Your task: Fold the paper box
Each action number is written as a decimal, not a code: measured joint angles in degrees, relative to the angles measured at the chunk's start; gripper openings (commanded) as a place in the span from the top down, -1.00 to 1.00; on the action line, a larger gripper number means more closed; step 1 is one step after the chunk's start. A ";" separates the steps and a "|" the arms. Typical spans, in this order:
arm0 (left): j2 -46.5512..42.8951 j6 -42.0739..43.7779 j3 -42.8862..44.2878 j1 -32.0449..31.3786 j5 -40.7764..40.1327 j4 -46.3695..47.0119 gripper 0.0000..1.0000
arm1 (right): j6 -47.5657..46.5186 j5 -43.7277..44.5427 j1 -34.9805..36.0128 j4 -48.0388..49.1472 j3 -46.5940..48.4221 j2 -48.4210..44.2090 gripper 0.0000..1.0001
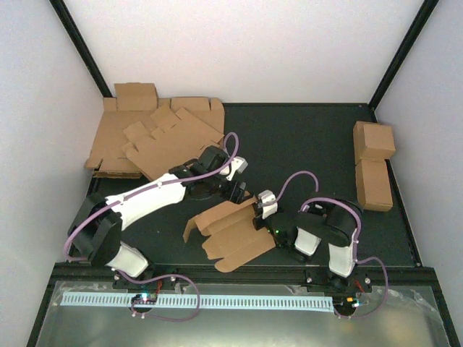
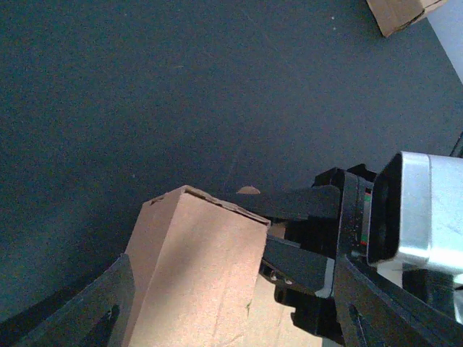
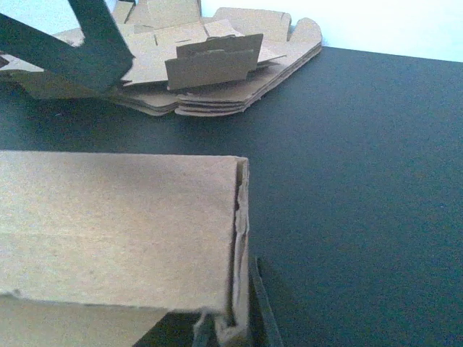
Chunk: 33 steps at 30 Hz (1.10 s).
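The paper box (image 1: 230,230), a brown cardboard sheet with some flaps raised, lies in the middle of the dark mat. My right gripper (image 1: 262,210) is at its far right edge. In the right wrist view its jaws (image 3: 235,329) are pinched together on a doubled upright wall of the box (image 3: 123,231). My left gripper (image 1: 235,189) hovers just behind the box. In the left wrist view it (image 2: 231,289) stands open, with a raised flap (image 2: 195,275) between its fingers and touching neither. The right gripper's black body (image 2: 311,238) shows just beyond that flap.
A stack of flat brown blanks (image 1: 155,137) fills the back left corner, also seen from the right wrist (image 3: 217,65). Two finished cartons (image 1: 375,163) sit at the right edge of the mat. A white slatted strip (image 1: 195,300) runs along the near edge by the arm bases.
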 measured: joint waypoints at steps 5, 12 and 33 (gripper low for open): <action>-1.64 0.00 -1.57 0.35 -0.11 -0.09 -0.57 | 0.00 0.15 0.00 -0.02 0.63 1.38 0.50; -4.72 0.20 -2.60 1.16 -0.72 -0.52 -0.56 | 0.15 0.72 0.00 -0.02 1.97 2.99 0.73; -35.21 0.20 -3.21 2.64 -12.61 -10.03 -0.83 | 5.42 10.01 -0.02 -11.91 0.74 -15.85 0.97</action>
